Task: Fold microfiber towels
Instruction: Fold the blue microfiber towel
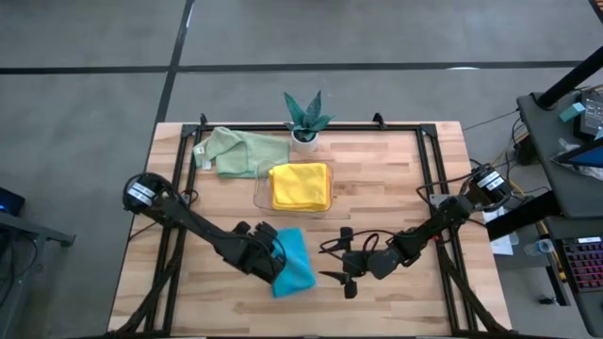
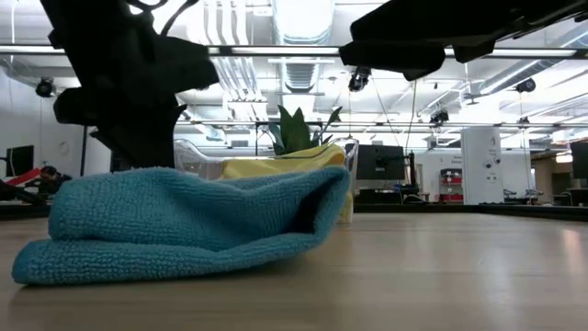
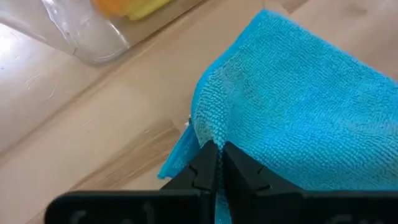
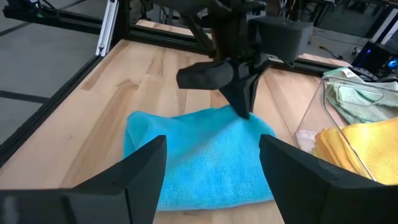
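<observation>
**Left pincer has the teal towel's edge: carry the fold cleanly**

The teal-blue towel (image 1: 293, 260) lies near the front of the desk (image 1: 377, 179), just in front of the clear tray (image 1: 263, 187) that holds a yellow towel (image 1: 301, 185). The left pincer (image 3: 217, 163) is clamped tight on a raised edge of the teal cloth. The right pincer (image 1: 343, 263) waits beside the towel with its jaws wide apart, holding nothing. To fold well, I judge the pinched edge should be lifted only slightly, drawn straight across to meet the opposite edge, then released flat; pulling high risks dragging the whole cloth
</observation>
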`<state>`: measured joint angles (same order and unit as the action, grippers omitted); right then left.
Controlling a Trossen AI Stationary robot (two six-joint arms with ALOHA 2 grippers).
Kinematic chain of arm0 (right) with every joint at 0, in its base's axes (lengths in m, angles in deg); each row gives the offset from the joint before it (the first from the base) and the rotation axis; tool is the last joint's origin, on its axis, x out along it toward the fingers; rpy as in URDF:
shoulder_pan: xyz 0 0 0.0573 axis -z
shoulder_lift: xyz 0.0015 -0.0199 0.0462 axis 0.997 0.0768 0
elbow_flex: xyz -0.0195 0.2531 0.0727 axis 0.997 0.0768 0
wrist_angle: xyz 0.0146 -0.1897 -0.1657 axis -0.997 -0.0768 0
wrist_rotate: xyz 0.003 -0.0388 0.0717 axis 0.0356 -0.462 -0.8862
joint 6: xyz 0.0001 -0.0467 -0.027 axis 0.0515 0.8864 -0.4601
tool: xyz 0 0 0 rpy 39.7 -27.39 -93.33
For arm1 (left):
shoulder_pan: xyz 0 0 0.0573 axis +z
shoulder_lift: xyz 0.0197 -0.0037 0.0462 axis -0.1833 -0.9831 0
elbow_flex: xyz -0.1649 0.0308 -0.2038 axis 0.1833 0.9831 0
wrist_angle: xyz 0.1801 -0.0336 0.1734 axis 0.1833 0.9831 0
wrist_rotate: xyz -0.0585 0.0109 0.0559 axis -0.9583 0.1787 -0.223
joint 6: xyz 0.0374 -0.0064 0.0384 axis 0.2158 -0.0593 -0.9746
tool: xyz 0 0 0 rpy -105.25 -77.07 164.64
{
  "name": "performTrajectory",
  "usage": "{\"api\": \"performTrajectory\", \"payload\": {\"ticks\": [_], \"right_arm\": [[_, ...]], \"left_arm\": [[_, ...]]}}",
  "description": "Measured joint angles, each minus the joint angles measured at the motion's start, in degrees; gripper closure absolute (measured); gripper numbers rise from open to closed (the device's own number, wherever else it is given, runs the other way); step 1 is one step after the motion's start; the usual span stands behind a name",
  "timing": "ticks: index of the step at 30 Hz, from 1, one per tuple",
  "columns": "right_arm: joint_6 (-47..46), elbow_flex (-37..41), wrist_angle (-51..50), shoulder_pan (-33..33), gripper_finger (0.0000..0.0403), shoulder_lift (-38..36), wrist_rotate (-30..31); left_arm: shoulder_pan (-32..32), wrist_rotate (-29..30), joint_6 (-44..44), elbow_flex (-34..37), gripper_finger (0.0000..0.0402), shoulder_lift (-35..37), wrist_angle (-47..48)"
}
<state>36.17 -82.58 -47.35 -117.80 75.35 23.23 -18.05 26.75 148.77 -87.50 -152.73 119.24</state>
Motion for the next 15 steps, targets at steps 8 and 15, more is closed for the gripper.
{"api": "performTrajectory", "payload": {"ticks": [8, 15], "right_arm": [[-1.43, 0.03, -2.88, -0.02, 0.0156, 0.02, -0.96], [-3.93, 0.43, -4.75, -0.25, 0.0156, 0.04, -3.46]], "left_arm": [[0.14, -0.46, -4.24, -0.17, 0.0313, 1.62, 0.04], [-0.25, -8.50, -3.82, -0.69, 0.0217, 7.23, -1.13]]}}
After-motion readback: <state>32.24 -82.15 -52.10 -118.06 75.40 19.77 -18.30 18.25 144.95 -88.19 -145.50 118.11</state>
